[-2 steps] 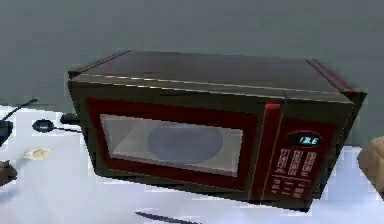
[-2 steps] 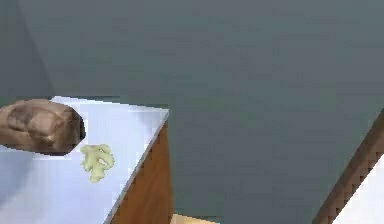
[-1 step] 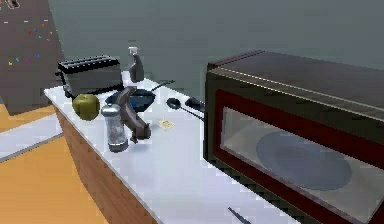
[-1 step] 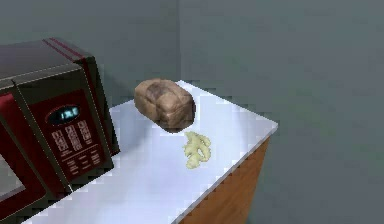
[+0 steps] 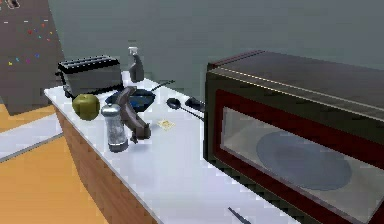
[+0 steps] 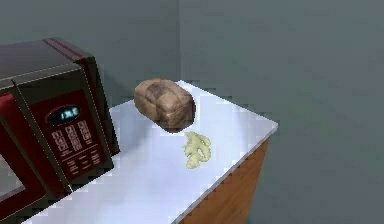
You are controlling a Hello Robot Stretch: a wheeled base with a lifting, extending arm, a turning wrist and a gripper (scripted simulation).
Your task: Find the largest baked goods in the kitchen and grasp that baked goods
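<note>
Brown, crusted, rounded: one loaf of bread (image 6: 163, 104), seen in the arm side view over the white countertop (image 6: 150, 178), just right of the dark red microwave (image 6: 50, 105). It sits tilted, one end lower than the other. We cannot tell whether that end touches the countertop or stands clear of it. We judge it the largest baked item on show, and so the thing to grasp.

Near it, toward the counter's edge: a small pale yellow-green lump (image 6: 197, 148), apart from the loaf, kind uncertain.

Jaws: we cannot tell their state, nor what they grip.

Forward view, same counter run. The microwave (image 5: 300, 130) takes up the right, its glass door facing us. Beyond it, grouped at the far end as kitchen wares commonly are:
- a green apple (image 5: 86, 104)
- a grey shaker (image 5: 117, 128)
- a dark pan (image 5: 140, 98)
- a spray bottle (image 5: 134, 62)
- a steel toaster (image 5: 88, 72) against the wall

We judge the loaf's open side, away from the microwave, the easier approach.
</note>
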